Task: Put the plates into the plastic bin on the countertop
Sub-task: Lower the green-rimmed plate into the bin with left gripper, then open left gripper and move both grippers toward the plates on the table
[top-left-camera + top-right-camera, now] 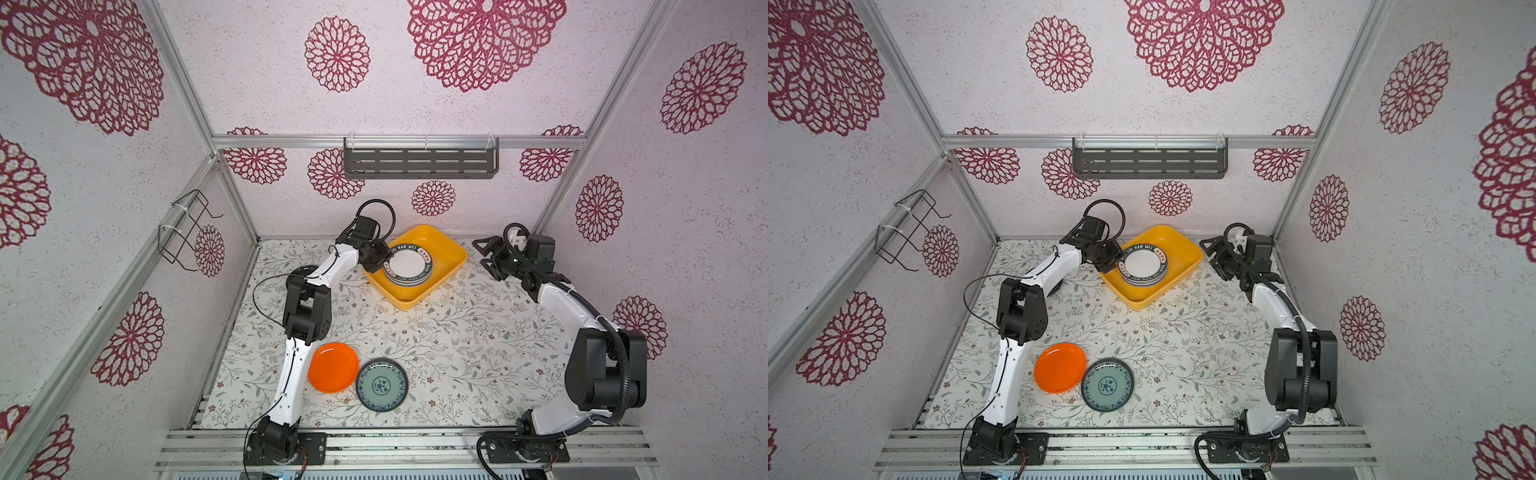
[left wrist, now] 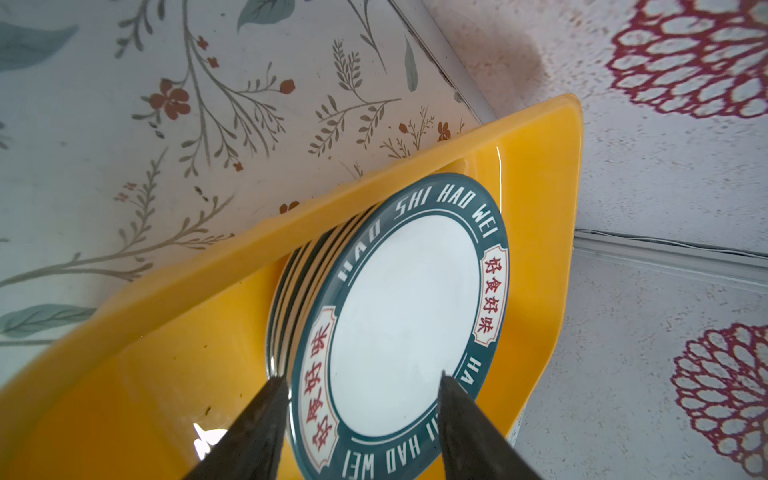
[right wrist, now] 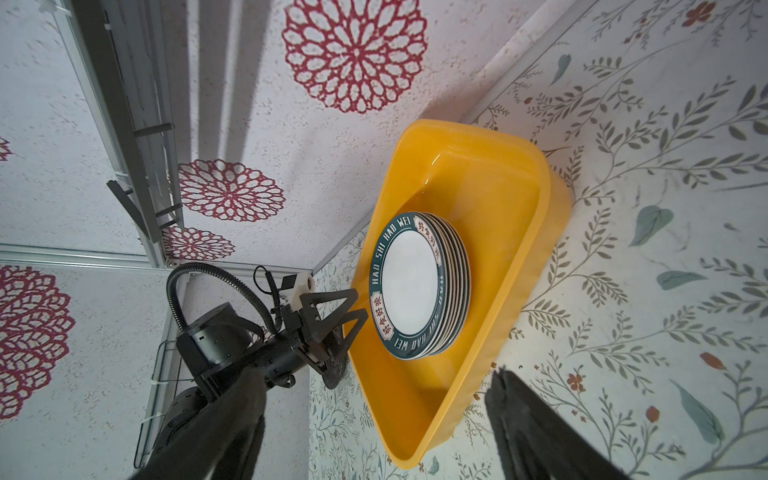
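Red-rosette walls [image 1: 257,83] close in a white countertop [image 1: 457,345] printed with leafy twigs. Farthest left, a dark disc [image 1: 302,271], probably a black plate, lies mostly hidden under the left forearm. Toward the front edge an orange plate [image 1: 333,368] and a teal patterned plate [image 1: 382,384] sit just beside each other, both outside the bin.

The left gripper [image 1: 383,261] is at the near wall of the yellow plastic bin [image 1: 451,253]. Its jaws are parted and straddle the rim of the top lettered plate [image 2: 407,324]. In the left wrist view that plate lies flat on the stack [image 1: 408,266], and neither finger visibly presses it, so I judge it let go. The stack sits in the end of the bin nearest this arm, close to the wall.

The step in hand looks like the release and retreat. To do it cleanly, the jaws should clear the rim fully. The gripper should then rise before it pulls back, so no finger hooks the plate's edge or the bin wall and drags the stack askew.

The right gripper [image 1: 478,252] hangs spread wide and empty, apart from the bin's far side, and is best kept out of the way.
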Controlling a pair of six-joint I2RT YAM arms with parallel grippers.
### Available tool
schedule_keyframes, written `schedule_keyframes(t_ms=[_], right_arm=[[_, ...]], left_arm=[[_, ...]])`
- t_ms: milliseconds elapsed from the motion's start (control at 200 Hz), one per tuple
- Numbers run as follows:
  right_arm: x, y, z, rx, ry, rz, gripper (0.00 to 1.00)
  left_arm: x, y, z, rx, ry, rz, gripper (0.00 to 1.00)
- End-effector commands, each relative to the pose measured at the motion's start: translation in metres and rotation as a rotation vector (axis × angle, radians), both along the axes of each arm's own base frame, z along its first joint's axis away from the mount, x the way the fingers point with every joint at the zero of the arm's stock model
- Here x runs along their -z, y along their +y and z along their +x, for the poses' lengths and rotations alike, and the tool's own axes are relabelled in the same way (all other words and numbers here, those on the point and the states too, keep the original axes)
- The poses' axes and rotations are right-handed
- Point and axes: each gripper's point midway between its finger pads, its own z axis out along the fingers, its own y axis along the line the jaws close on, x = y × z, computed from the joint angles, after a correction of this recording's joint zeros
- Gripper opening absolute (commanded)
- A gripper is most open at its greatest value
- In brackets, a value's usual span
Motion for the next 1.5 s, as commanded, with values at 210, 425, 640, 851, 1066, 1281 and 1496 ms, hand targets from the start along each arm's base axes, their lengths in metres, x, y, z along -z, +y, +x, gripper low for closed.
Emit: schedule_keyframes(t_ms=[210,425,640,851,1066,1281,1496], right_arm=[[-0.023,0.007,0.001,-0.051,-0.09,-0.043,0.9],[-0.021,0.028,-0.014,-0.144,-0.127,-0.057,0.96],[-0.009,0.05,-0.04,-0.208,-0.108,-0.059,0.99],[0.01,0.085,-0.086,-0.32,-0.076,-0.054,0.99],[0.038,0.115,-0.137,-0.436,0.007,-0.058,0.99],[0.061,0.132,-0.175,-0.516,0.06,-0.153,0.97],[0.097,0.155,-0.214,-0.621,0.103,-0.248,0.95]], left_arm=[[-0.043,-0.009,0.005,0.033,-0.146,-0.017,0.71],[-0.09,0.004,-0.017,0.019,-0.27,-0.02,0.88],[-0.124,0.026,-0.058,-0.081,-0.358,-0.126,0.97],[-0.121,0.047,-0.126,-0.147,-0.335,-0.044,0.97],[-0.11,0.063,-0.193,-0.222,-0.292,0.0,0.97],[-0.106,0.087,-0.233,-0.239,-0.283,0.022,0.97],[-0.093,0.117,-0.251,-0.233,-0.236,0.047,0.97]])
